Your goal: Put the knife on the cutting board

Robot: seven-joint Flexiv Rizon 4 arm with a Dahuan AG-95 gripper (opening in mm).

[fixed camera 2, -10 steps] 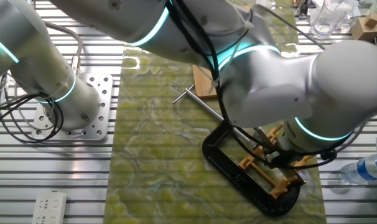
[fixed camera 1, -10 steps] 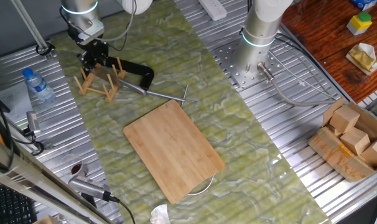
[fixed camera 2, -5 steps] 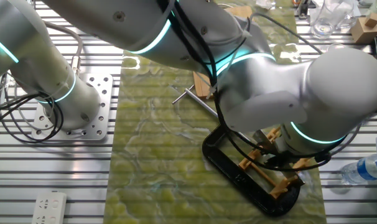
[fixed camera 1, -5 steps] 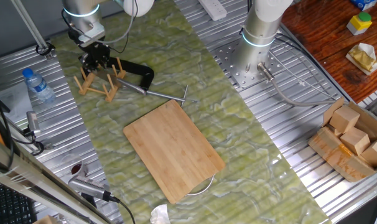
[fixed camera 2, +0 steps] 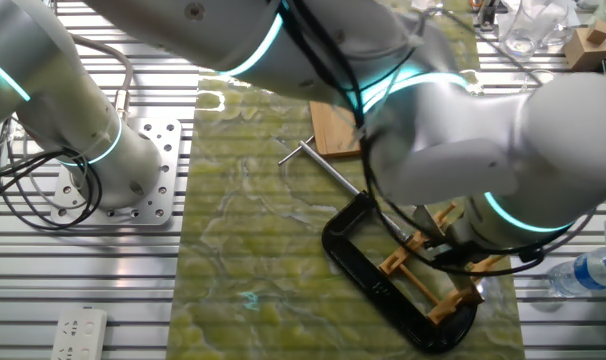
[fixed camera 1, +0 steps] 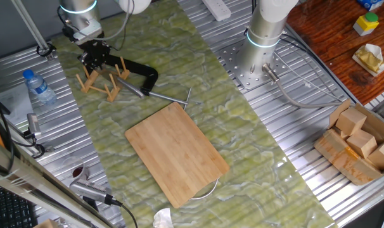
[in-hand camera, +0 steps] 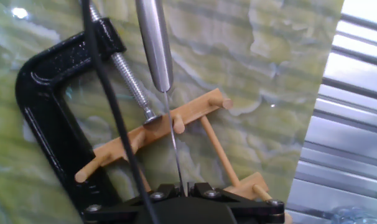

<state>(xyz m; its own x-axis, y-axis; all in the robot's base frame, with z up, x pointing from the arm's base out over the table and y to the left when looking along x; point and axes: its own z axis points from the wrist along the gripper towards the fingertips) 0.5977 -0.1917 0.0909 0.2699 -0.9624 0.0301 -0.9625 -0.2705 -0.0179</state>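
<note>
Claw (in-hand camera: pixel 182 186) apparently pinched shut on knife (in-hand camera: pixel 156 43) blade, edge-on between pegs of rack (in-hand camera: pixel 204 107). Advice: lift straight, clearing pegs and clamp screw (in-hand camera: pixel 129 78), before swinging to cutting board (fixed camera 1: pixel 176 152), well apart from rack.

Crowded at the far-left corner: wooden peg rack (fixed camera 1: pixel 102 81) clamped by a black C-clamp (fixed camera 1: pixel 139 72), screw rod (fixed camera 1: pixel 163 96) reaching toward the cutting board (fixed camera 1: pixel 177 152). Knife (in-hand camera: pixel 156 43) edge-on between the pegs, gripper (fixed camera 1: pixel 94 56) directly above, black cable (in-hand camera: pixel 111 99) across the hand view. Water bottle (fixed camera 1: pixel 38 87) just left of the rack. Open green mat (fixed camera 1: pixel 268 145) right of the board; board top bare.
</note>
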